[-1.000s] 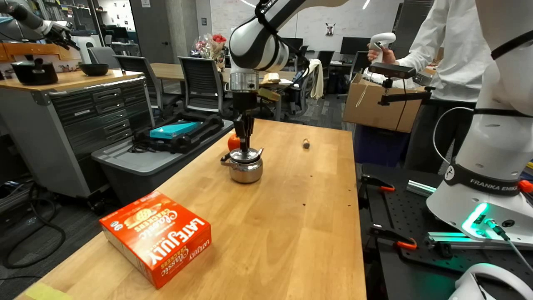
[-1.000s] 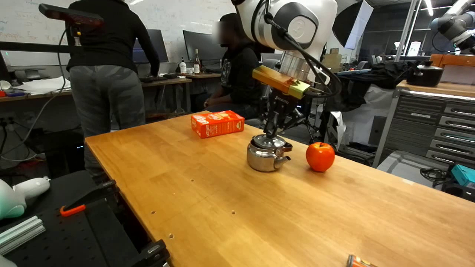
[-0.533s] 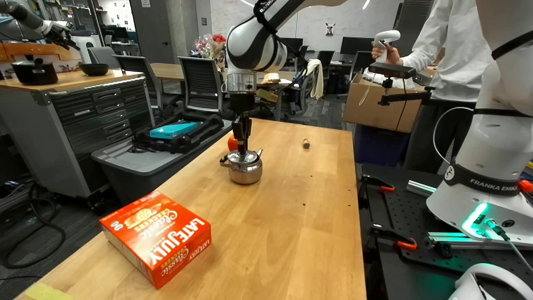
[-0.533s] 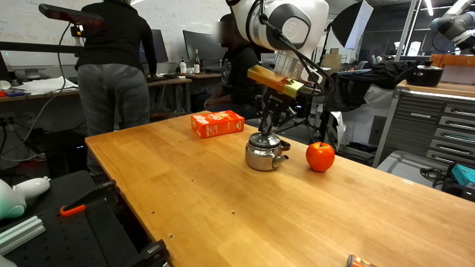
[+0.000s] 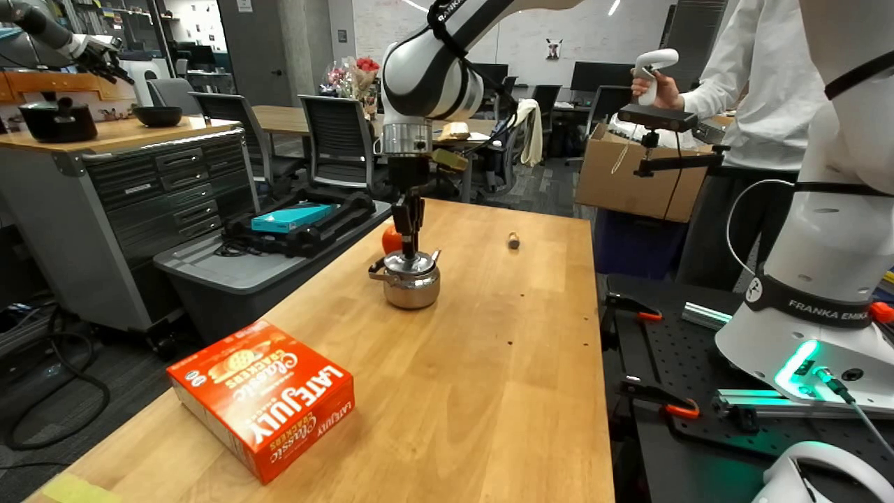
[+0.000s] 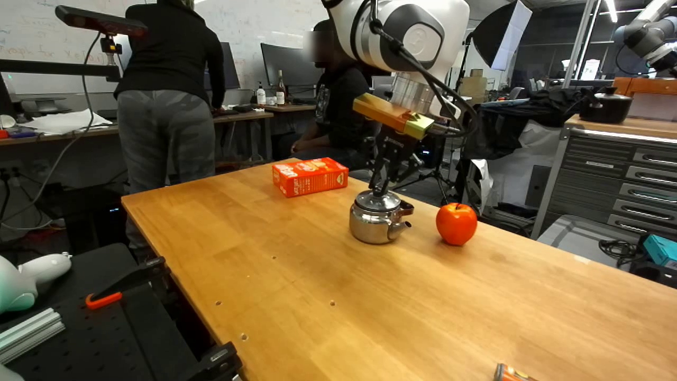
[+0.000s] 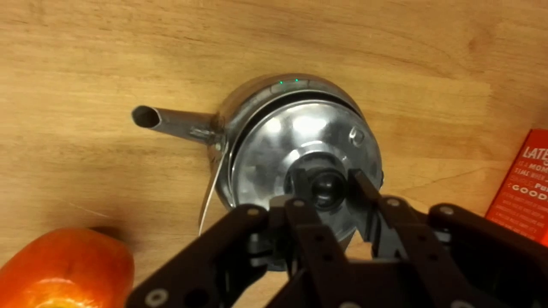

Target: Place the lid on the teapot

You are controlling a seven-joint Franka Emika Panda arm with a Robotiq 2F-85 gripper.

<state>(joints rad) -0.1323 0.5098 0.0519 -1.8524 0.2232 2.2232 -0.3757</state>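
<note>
The silver teapot (image 5: pixel 412 290) stands upright on the table in both exterior views (image 6: pixel 374 226). In the wrist view the teapot (image 7: pixel 257 96) has its spout at the left. The round silver lid (image 7: pixel 274 141) with a black knob lies over the teapot's opening. It is off-centre, with a dark gap along the rim at the upper left. The lid also shows in both exterior views (image 5: pixel 397 263) (image 6: pixel 389 203). My gripper (image 7: pixel 329 177) points down, its fingertips close on both sides of the knob. It looks shut on the lid. Whether the lid rests fully on the rim is hard to see.
A red apple (image 6: pixel 456 224) stands close to the teapot, near the spout side. An orange-red cracker box (image 5: pixel 262 398) lies on the table (image 5: pixel 489 419). A small cylinder (image 5: pixel 514 241) lies farther off on the table. A grey bin (image 5: pixel 230 272) stands beside the table's edge.
Over the first half second the gripper, lid and teapot shifted slightly toward the cracker box, and the lid became more centred on the teapot. Since then only a very small shift shows.
</note>
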